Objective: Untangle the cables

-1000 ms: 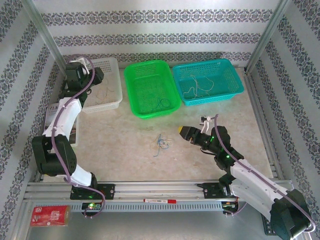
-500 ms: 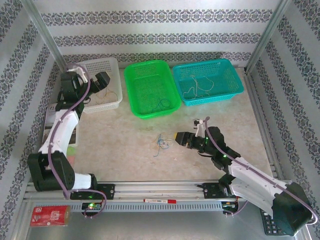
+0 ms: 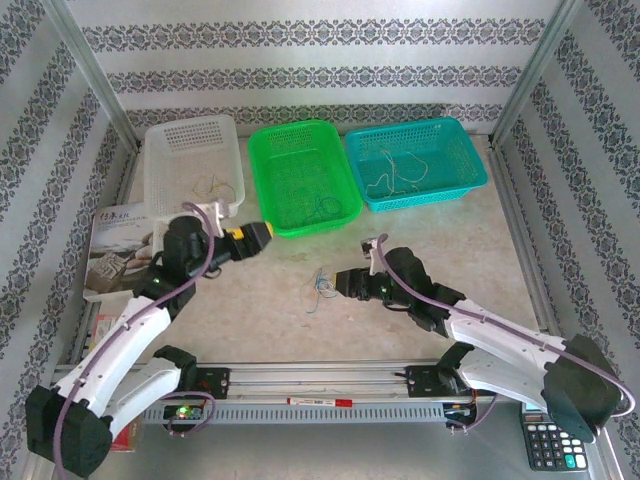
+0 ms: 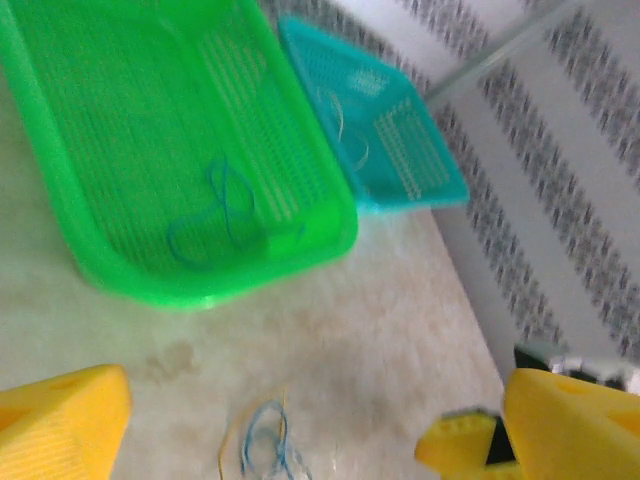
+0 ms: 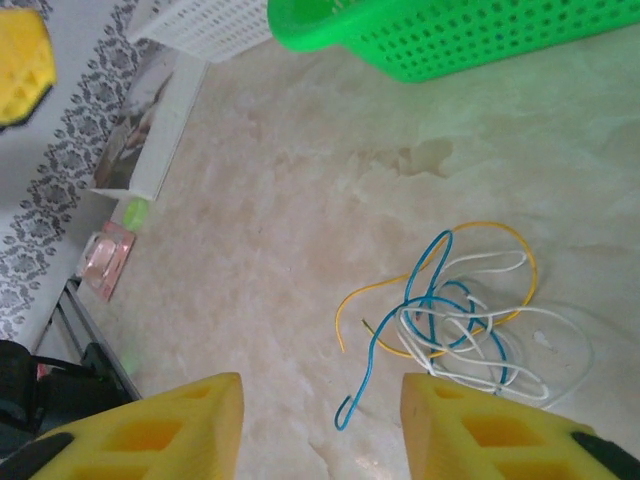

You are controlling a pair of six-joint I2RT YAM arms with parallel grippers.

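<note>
Beige tabletop (image 5: 300, 180), tangled yellow-blue-white cables (image 5: 455, 320)

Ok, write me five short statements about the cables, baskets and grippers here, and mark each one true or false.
1. A tangle of cables in blue, yellow and white lies on the table, outside the baskets. True.
2. The green basket holds a blue cable. True.
3. The right gripper is shut on the tangle. False: its fingers stand apart just short of it, with nothing between them.
4. The teal basket is empty. False: thin pale cables lie in it.
5. The left gripper is open and holds nothing. True.
</note>
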